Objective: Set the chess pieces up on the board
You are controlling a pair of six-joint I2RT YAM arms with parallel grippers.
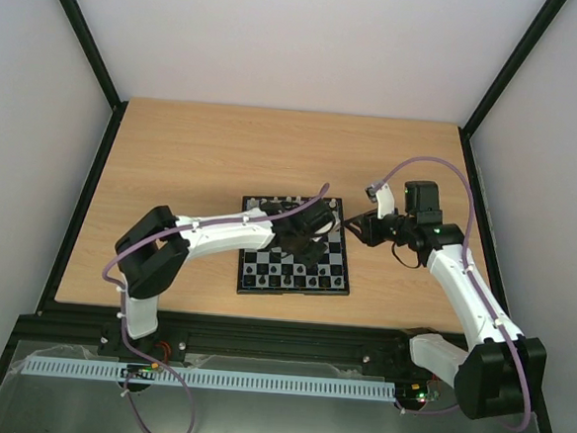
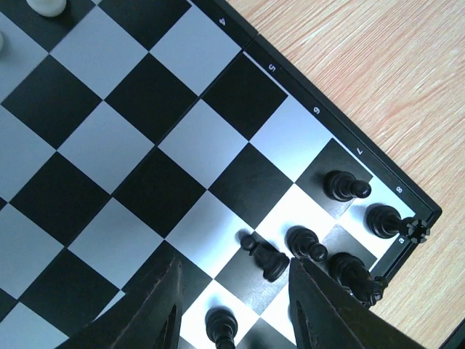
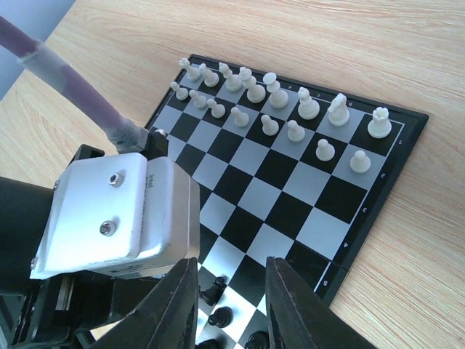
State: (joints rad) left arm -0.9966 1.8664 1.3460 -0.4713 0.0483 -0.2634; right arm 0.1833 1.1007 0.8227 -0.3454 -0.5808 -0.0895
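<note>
The board lies mid-table. White chess pieces stand in two rows along its far side, and black chess pieces stand along the near side. My left gripper hovers over the black side, open, nothing held. In the left wrist view, a black pawn lies tipped on a dark square between the left gripper's tips. Other black pieces stand upright toward the corner. My right gripper is open and empty above the board's right side, beside that pawn.
The left arm's white wrist housing sits close to my right gripper's left finger. Bare wooden table surrounds the board. Black frame rails edge the table left and right.
</note>
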